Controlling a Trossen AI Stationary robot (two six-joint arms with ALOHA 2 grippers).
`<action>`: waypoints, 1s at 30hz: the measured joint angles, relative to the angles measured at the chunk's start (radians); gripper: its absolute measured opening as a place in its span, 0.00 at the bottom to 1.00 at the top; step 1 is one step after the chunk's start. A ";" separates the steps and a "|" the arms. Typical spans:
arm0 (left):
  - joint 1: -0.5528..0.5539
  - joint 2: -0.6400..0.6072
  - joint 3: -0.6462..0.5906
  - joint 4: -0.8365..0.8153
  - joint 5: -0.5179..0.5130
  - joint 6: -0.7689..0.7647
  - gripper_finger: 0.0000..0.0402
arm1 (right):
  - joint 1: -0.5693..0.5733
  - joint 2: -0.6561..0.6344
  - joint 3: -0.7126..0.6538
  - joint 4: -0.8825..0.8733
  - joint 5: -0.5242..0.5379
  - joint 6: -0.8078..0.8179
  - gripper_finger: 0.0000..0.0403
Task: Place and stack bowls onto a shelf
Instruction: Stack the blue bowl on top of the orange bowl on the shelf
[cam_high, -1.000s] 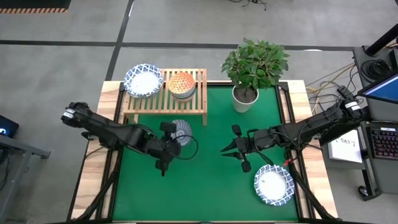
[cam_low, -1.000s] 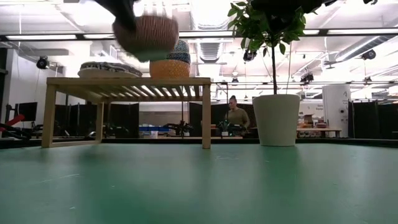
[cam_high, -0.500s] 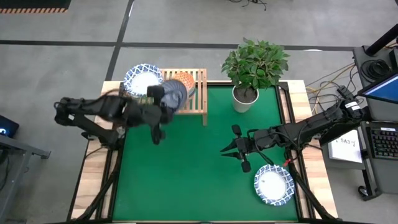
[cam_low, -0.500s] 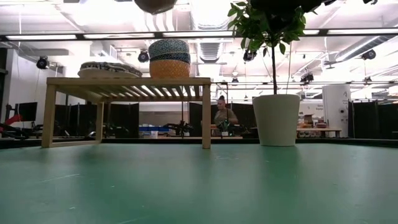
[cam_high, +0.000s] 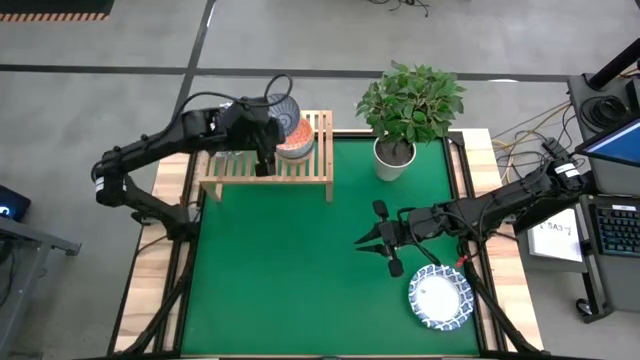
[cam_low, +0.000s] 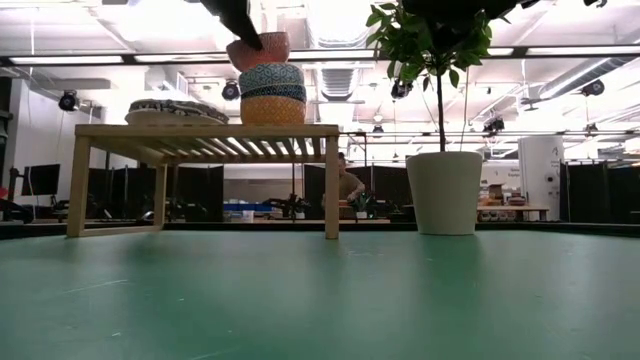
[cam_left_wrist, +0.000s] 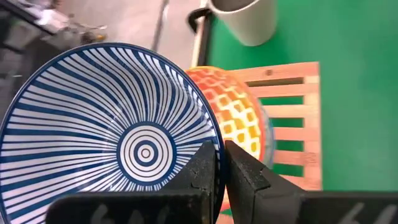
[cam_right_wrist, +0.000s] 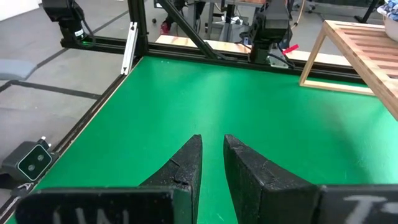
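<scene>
My left gripper reaches over the shelf and is shut on a deep bowl, blue-striped inside and red-orange outside. The bowl hangs tilted just over a stack of two deep bowls on the shelf top: a blue patterned one sitting in a yellow-orange one. Whether it touches that stack I cannot tell. A wide white bowl rests on the shelf's left part. Another wide bowl lies on the green mat. My right gripper waits nearly shut over the mat beside it. My left gripper holds the red-orange bowl by its rim, one finger inside the bowl and the other outside. In the low view the fingers slant down onto it from above. The bowl is lifted and tilted.
A potted plant in a white pot stands at the mat's far edge, right of the shelf. Bare green mat stretches between the shelf and the near edge. Wooden side rails border the mat.
My left gripper has carried the red-orange bowl up from over the mat in front of the shelf and toward the far edge. The bowl now hangs over the stack on the shelf top and shows its striped inside from above.
</scene>
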 joint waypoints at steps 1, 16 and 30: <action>0.010 0.005 0.000 0.000 0.025 0.002 0.01 | 0.000 0.000 0.000 0.000 0.000 0.000 0.14; 0.034 0.033 0.000 0.022 0.115 0.006 0.06 | 0.000 0.000 0.000 0.000 0.000 0.001 0.14; 0.036 0.063 -0.001 0.032 0.110 0.003 0.21 | 0.000 0.000 0.000 0.000 0.000 0.030 0.14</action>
